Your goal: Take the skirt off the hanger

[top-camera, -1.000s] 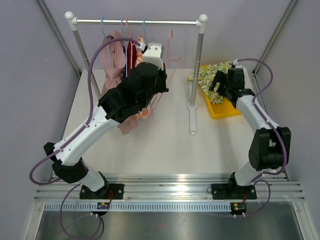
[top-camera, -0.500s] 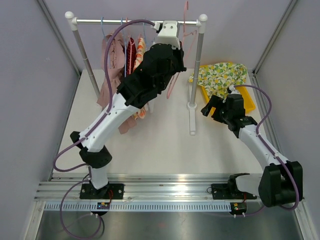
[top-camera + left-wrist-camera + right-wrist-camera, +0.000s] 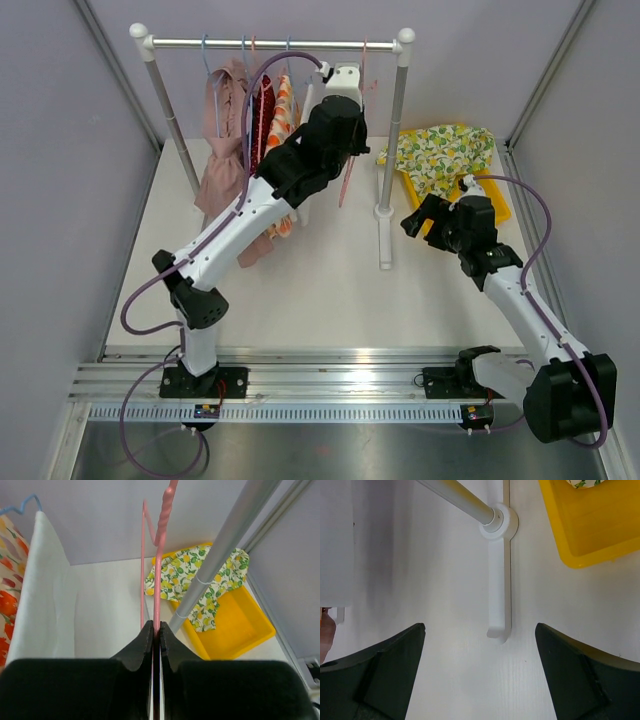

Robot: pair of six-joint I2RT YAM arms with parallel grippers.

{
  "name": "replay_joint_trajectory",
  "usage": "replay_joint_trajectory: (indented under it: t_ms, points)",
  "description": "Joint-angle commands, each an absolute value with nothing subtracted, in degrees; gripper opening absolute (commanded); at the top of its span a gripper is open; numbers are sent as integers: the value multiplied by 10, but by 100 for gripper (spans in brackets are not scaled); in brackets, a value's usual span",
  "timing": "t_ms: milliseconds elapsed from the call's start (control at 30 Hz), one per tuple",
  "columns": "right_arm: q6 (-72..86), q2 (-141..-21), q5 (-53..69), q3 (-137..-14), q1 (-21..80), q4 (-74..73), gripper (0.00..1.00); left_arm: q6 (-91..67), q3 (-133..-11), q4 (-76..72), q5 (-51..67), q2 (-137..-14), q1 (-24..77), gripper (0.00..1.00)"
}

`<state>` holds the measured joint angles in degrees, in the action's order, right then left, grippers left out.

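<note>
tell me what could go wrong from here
1. The left gripper pinches the thin pink hanger right beside the rack post; the hanger may twist in the jaws or knock the post.
2. The skirt drapes over the rim of the yellow bin, so it might slide out.
3. The right gripper hangs open over the rack foot and could bump it.

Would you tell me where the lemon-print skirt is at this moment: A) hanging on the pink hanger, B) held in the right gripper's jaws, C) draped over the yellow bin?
C: the lemon-print skirt lies over the yellow bin, while the pink hanger clamped by the left gripper is bare and the right gripper is open and empty.
</note>
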<state>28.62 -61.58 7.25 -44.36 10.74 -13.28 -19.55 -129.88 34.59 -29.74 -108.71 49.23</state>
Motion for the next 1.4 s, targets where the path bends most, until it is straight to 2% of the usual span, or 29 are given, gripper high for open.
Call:
replay_joint_trajectory:
  t_ms: [0, 33, 67, 100, 167, 267, 567, 1033, 1133, 1200, 1367]
  points:
    - [294, -596, 91, -433, 113, -141, 99, -206, -1291, 350, -278, -998, 508, 25]
    - [294, -592, 92, -432, 114, -141, 100, -201, -1287, 353, -282, -974, 511, 52]
    - [296, -590, 92, -427, 115, -142, 99, -198, -1281, 356, -286, -959, 511, 65]
    - [298, -585, 93, -425, 117, -143, 99, -189, -1274, 358, -293, -945, 511, 73]
    - [298, -580, 93, -422, 119, -147, 99, -179, -1246, 358, -320, -900, 511, 84]
    - [296, -572, 92, -420, 120, -157, 99, -158, -1202, 355, -358, -861, 509, 85]
    - [292, -546, 90, -413, 123, -182, 99, -149, -1115, 365, -372, -806, 476, 85]
    - [289, -515, 83, -409, 124, -214, 99, -168, -1164, 376, -286, -889, 401, 80]
    - [290, -512, 81, -406, 125, -214, 99, -183, -1174, 382, -259, -911, 382, 73]
    - [289, -512, 80, -403, 125, -212, 99, -190, -1176, 382, -248, -928, 377, 64]
    - [289, -516, 80, -402, 124, -210, 99, -200, -1188, 387, -227, -958, 367, 35]
